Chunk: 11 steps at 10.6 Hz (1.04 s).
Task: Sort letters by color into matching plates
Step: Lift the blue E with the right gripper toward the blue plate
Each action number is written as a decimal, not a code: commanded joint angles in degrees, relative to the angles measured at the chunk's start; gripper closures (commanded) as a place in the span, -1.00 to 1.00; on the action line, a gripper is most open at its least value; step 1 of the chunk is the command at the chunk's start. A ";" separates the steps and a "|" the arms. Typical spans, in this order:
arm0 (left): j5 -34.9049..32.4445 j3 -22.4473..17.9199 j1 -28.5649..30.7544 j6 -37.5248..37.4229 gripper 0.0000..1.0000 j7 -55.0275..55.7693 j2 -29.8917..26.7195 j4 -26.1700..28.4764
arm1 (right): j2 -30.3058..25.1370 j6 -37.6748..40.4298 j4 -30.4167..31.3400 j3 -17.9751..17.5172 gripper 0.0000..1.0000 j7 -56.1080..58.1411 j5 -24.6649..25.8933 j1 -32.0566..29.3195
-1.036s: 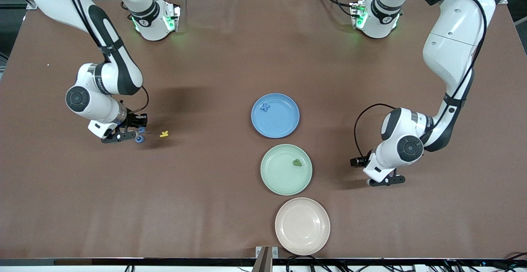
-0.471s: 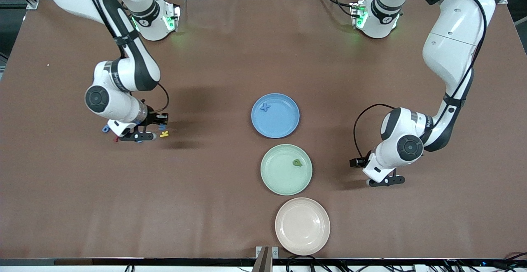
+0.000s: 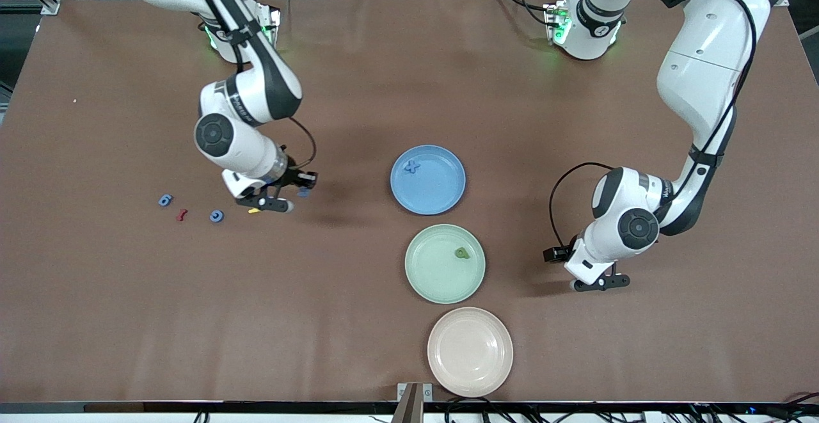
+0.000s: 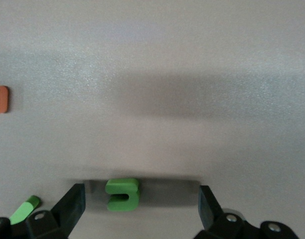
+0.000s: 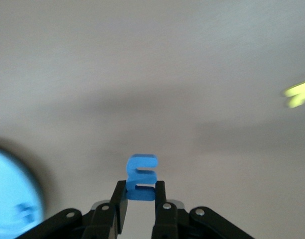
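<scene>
My right gripper (image 3: 294, 193) is shut on a blue letter (image 3: 303, 192) over bare table, between the loose letters and the blue plate (image 3: 448, 196). In the right wrist view the blue letter (image 5: 141, 178) stands pinched between the fingers (image 5: 160, 199). A blue letter (image 3: 413, 167) lies in the blue plate and a green letter (image 3: 461, 253) in the mint green plate (image 3: 429, 276). Two more blue letters (image 3: 165, 200) (image 3: 217, 216) lie toward the right arm's end. My left gripper (image 4: 141, 199) is open, low over the table, with a green letter (image 4: 122, 193) lying between its fingers.
A beige-pink plate (image 3: 470, 378) sits nearest the front camera. A red letter (image 3: 182, 215) lies between the two loose blue ones, and a yellow letter (image 3: 254, 210) peeks out under the right gripper. Another green piece (image 4: 25, 210) and an orange-pink letter (image 4: 0, 99) lie near the left gripper.
My right arm has carried the blue letter away from the loose letters toward the blue plate, uncovering the blue and red letters it hid. The left arm has not moved.
</scene>
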State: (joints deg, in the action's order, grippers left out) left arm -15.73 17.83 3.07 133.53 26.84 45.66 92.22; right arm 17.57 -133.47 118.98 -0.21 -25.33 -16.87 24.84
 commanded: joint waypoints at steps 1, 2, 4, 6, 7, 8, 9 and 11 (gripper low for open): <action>0.70 0.10 0.44 1.12 -0.28 -0.21 -1.01 1.56 | 3.25 0.14 -6.02 0.47 1.00 -6.62 -7.21 5.90; 0.87 0.19 0.44 1.12 0.44 0.40 -1.01 1.82 | 4.66 0.14 -8.13 0.47 1.00 -10.49 -6.78 7.57; 0.70 0.10 0.09 1.12 1.00 3.21 -1.10 2.35 | 7.03 -0.65 -10.95 0.65 1.00 -16.65 -6.51 11.96; 0.70 0.10 0.00 1.12 1.00 3.39 -1.10 2.35 | 8.09 -2.58 -12.89 0.74 1.00 -22.71 -6.34 15.14; 0.70 0.10 0.00 1.12 1.00 3.48 -1.10 2.26 | 8.79 -3.46 -13.59 0.82 1.00 -25.53 -6.25 17.50; 0.70 0.10 -0.09 1.12 1.00 3.57 -1.10 2.09 | 9.58 -5.12 -13.78 0.83 1.00 -28.17 -5.38 19.44; 0.70 0.10 -0.26 1.12 1.00 4.35 -1.28 1.82 | 10.46 -7.48 -13.78 0.83 1.00 -31.15 -3.45 20.59; 0.70 0.19 -0.44 1.12 1.00 6.29 -1.63 1.47 | 12.05 -8.74 -14.56 0.74 1.00 -36.17 -0.37 22.53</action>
State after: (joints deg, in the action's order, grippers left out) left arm -15.70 17.75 3.08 133.73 30.22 44.60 92.81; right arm 26.87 -141.05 106.85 -0.05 -55.73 -20.71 45.37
